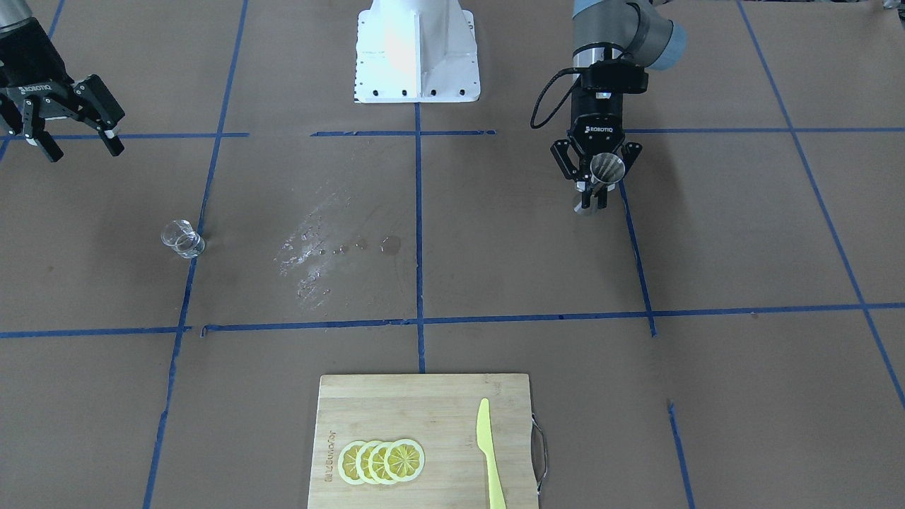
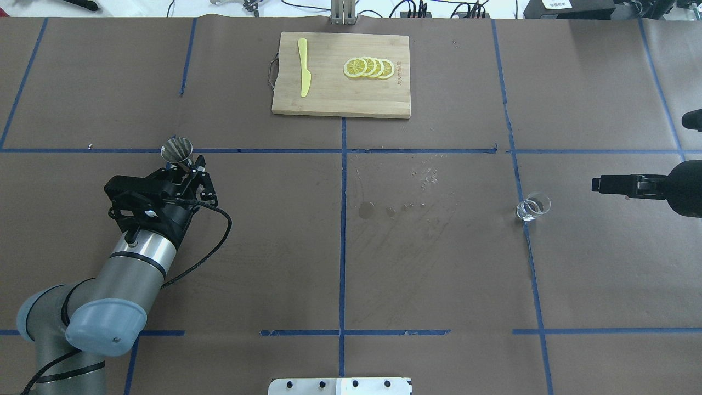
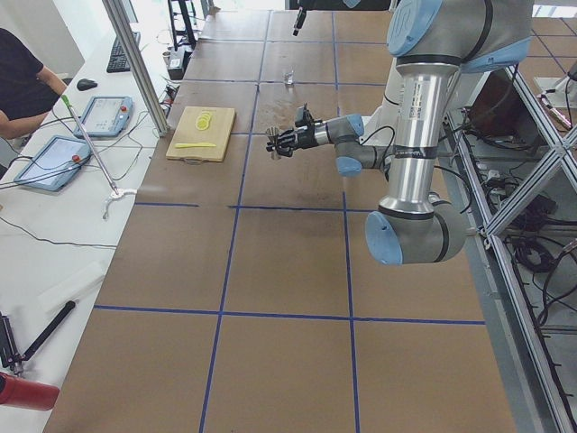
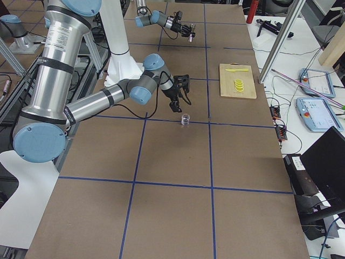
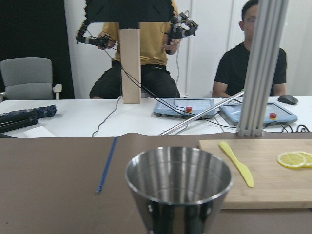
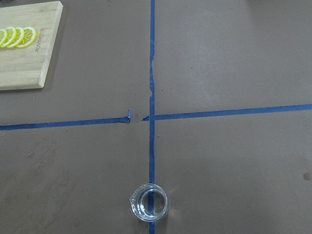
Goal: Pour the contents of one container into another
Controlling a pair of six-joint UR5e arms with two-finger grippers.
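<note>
- Setting: robotics lab;
- Table [image 2: 439, 263]: brown covering, blue tape grid [image 2: 343, 247];
- Side bench [image 3: 54, 225]: tablet-like consoles [image 3: 106, 115], probably teach pendants;
- Aluminium frame post [image 5: 261, 68]; seated operators [image 5: 231, 73].

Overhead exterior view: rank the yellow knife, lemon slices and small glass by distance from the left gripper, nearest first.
From the left gripper, jaws shut on the metal cup:
1. Yellow knife, on the left part of the cutting board.
2. Lemon slices, on the board's right part.
3. Small glass, far right of the view, on a blue tape line.
</note>
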